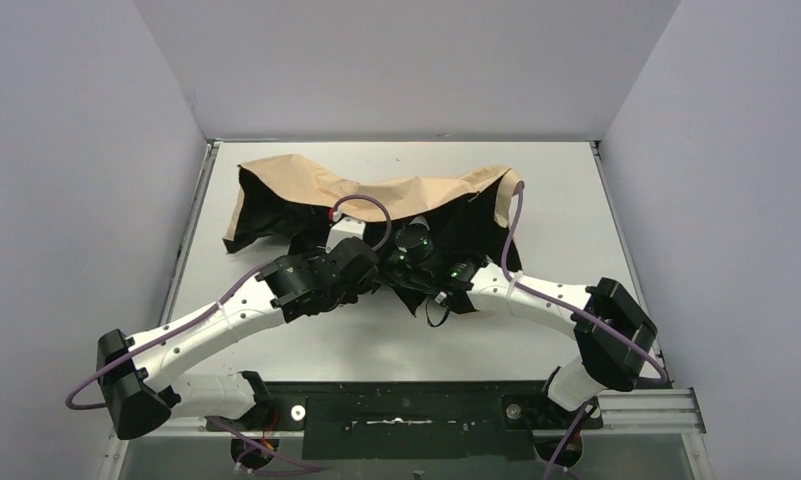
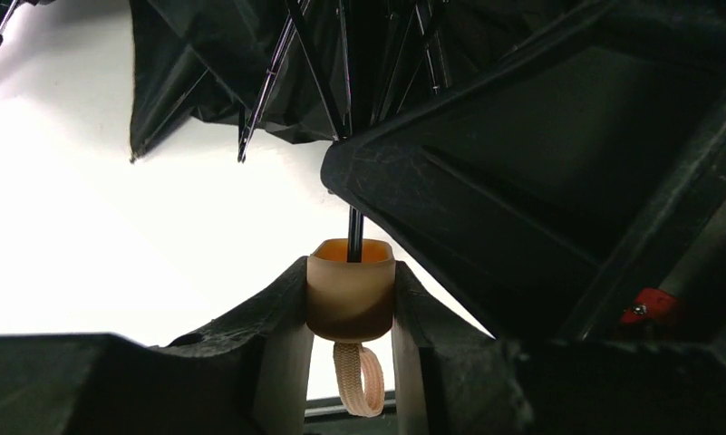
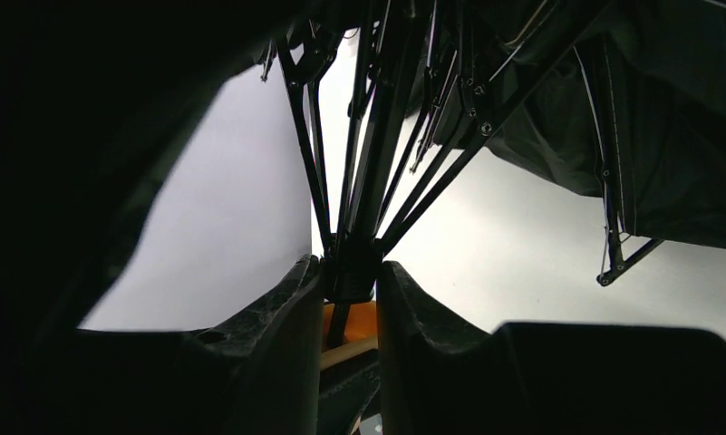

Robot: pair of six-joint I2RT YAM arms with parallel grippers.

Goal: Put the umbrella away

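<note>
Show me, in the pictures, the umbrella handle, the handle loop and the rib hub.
umbrella handle (image 2: 351, 294): left wrist view, its tan side.
handle loop (image 2: 350, 376): left wrist view, the woven band.
rib hub (image 3: 350, 272): right wrist view, black collar where ribs meet.

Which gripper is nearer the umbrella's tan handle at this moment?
Left. The left gripper is shut on the handle itself, with the loop hanging below. The right gripper clamps the black runner where the ribs meet, just up the shaft from the handle.
</note>
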